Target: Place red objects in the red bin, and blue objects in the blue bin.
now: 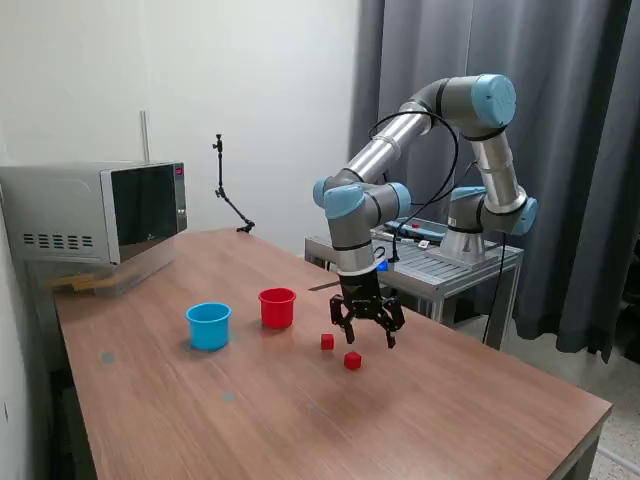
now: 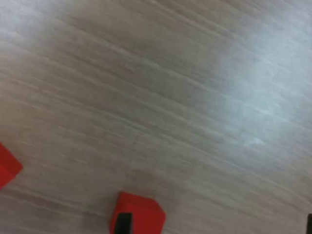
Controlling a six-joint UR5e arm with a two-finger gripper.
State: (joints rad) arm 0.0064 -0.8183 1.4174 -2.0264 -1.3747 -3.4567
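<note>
You are looking at an arm (image 1: 400,140) built of silver-grey metal tubes joined by rounded joints with light blue caps. A thin black cable (image 1: 445,175) loops loosely alongside the tubes down toward the wrist. At the end sits a black two-finger gripper (image 1: 366,333) under a short grey wrist section.

Wrist view blurred; both red cubes (image 2: 138,214) (edge-)cropped

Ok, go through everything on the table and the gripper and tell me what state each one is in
Gripper: open, empty, hovering above the table near the cubes.
Red cup: upright, contents not visible.
Light blue cup: upright, contents not visible.
Red cube nearer the cups: loose on the table.
Other red cube: loose on the table.
Microwave: door closed.
</note>
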